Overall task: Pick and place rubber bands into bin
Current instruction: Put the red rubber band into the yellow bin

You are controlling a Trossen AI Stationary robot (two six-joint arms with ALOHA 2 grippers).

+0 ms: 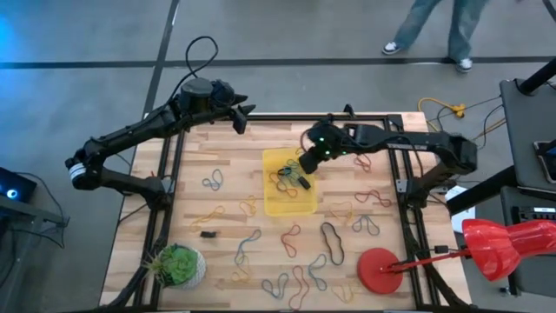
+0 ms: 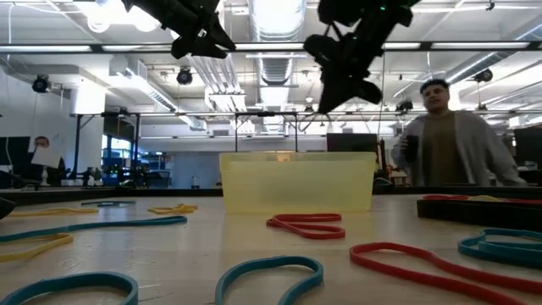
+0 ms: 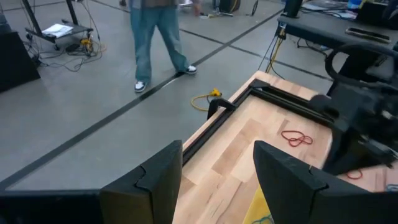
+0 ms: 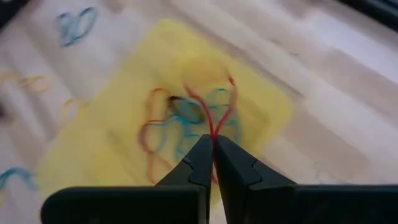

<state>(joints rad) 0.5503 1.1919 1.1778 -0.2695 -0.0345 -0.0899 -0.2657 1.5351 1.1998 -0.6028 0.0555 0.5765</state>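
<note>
The yellow translucent bin (image 1: 289, 202) (image 2: 296, 182) sits at the table's middle, with several orange, blue and dark rubber bands (image 4: 165, 121) lying in it. My right gripper (image 1: 306, 165) (image 4: 213, 146) hangs over the bin's far part, shut on a red rubber band (image 4: 217, 115). My left gripper (image 1: 241, 117) (image 3: 217, 165) is open and raised over the table's far edge, left of the bin. Loose rubber bands (image 1: 330, 242) in several colours lie scattered flat on the wood around the bin. My right gripper pinches the red rubber band by one end of its loop (image 4: 213, 134) between its two fingertips, coming from above and pointing down. The rest of the loop hangs slack below the fingers over the bin. I cannot tell whether its lower end touches the bands in the bin.
A round red disc (image 1: 379, 269) lies at the near right corner and a green plant ball (image 1: 178, 265) at the near left. A small black piece (image 1: 208, 233) lies left of the bin. A person (image 2: 440, 135) stands beyond the far edge.
</note>
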